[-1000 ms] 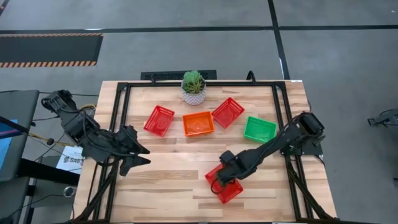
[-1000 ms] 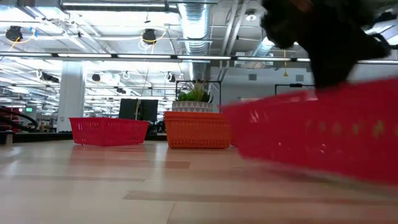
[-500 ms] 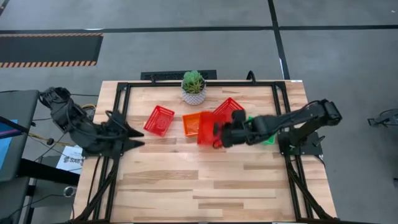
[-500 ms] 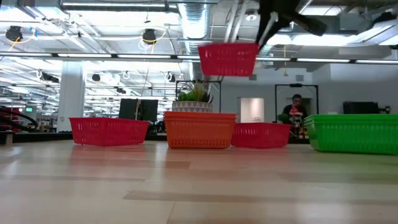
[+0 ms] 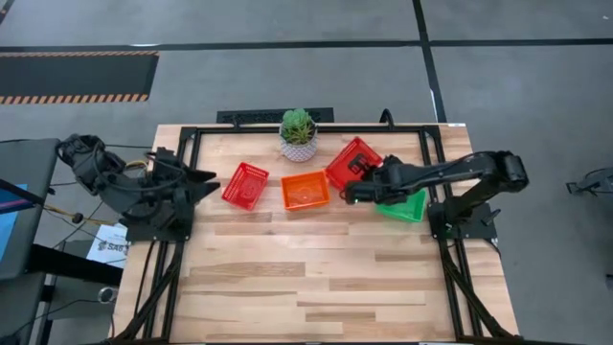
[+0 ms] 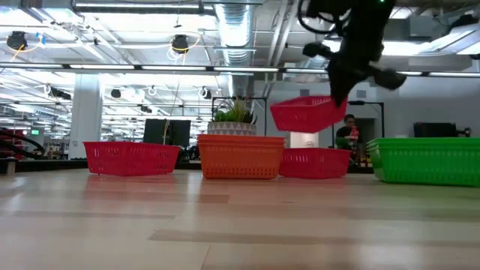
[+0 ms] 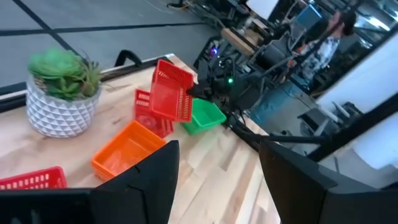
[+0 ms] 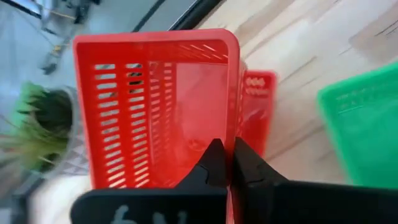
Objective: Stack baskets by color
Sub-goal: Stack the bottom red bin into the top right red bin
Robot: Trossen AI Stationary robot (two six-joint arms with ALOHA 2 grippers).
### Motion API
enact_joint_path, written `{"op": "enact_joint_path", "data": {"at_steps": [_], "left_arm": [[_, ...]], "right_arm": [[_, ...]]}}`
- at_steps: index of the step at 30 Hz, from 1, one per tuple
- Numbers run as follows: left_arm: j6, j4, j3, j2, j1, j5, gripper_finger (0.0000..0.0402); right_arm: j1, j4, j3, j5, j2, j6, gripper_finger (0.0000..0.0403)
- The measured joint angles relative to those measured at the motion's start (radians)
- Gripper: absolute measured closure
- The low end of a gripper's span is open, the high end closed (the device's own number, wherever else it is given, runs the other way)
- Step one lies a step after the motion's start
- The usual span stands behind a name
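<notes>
Right gripper (image 8: 225,163) pinches red basket (image 8: 165,106) rim, airborne

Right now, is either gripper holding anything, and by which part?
The right gripper pinches a red basket by its rim wall, carrying it above another red basket. The left gripper is open and holds nothing.

held red basket (image 8: 158,106) near rim hidden behind my right fingers (image 8: 214,163) | red basket below (image 8: 256,106) mostly covered | green basket (image 8: 364,121) cut by edge | plant (image 8: 37,124) blurred | person (image 6: 349,129) too small
</notes>
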Motion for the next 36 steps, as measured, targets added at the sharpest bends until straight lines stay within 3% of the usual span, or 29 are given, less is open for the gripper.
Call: {"op": "enact_joint_path", "data": {"at_steps": [8,25,36], "left_arm": [[0.006,-0.01,0.0,-0.02,0.045,0.003,0.0191],[-0.001,-0.034,0.0,-0.026,0.049,0.005,0.0191],[-0.001,-0.034,0.0,-0.026,0.049,0.002,0.0191]], "right_arm": [[-0.13,0.359,-0.189,-0.128,-0.061,-0.112,0.0396],[-0.147,0.271,-0.21,-0.192,-0.064,-0.092,0.039],[-0.18,0.264,-0.21,-0.236,-0.064,-0.166,0.0346]]}}
